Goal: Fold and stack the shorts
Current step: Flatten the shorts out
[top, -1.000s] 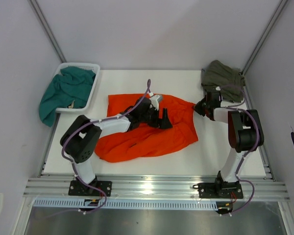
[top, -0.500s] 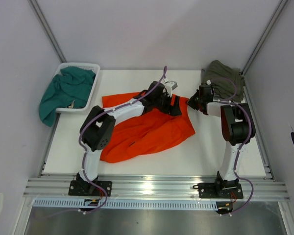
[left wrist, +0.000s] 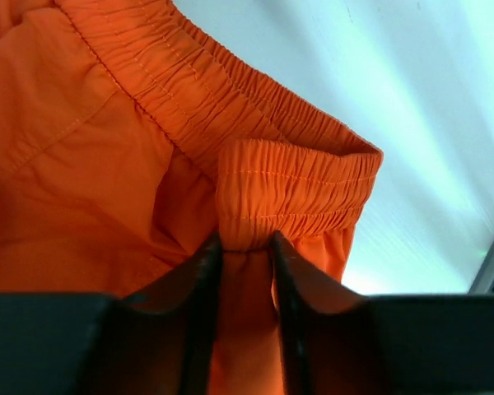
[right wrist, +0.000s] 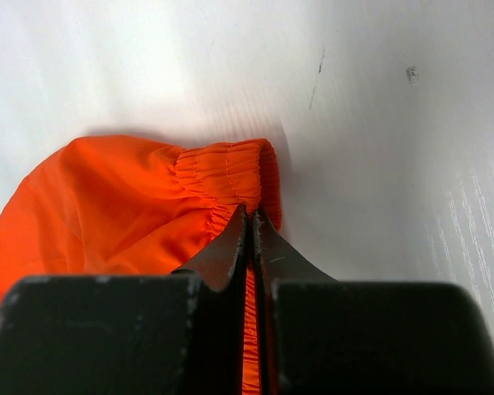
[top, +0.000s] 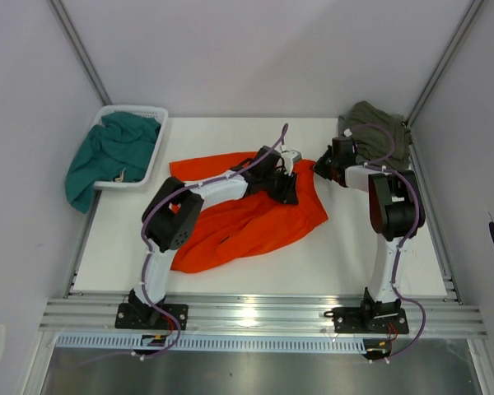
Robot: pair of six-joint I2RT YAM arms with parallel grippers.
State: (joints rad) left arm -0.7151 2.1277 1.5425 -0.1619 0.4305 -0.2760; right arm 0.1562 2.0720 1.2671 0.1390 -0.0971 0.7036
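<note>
The orange shorts (top: 239,222) lie crumpled across the middle of the white table (top: 370,247). My left gripper (top: 290,188) reaches over them to their far right part. In the left wrist view its fingers (left wrist: 245,243) press from both sides on a folded bunch of the elastic waistband (left wrist: 296,177). My right gripper (top: 319,169) sits at the shorts' far right corner. In the right wrist view it (right wrist: 249,212) is shut on the gathered waistband edge of the orange fabric (right wrist: 107,206), with a thin strip showing between the jaws.
Olive-green shorts (top: 375,132) lie in a heap at the far right corner, just behind the right gripper. A white basket (top: 160,140) at the far left holds teal shorts (top: 107,156) that hang over its side. Grey walls enclose the table.
My left arm has swung right and away across the orange shorts and its jaws have closed on the waistband. The right gripper has drawn its corner slightly further back.
</note>
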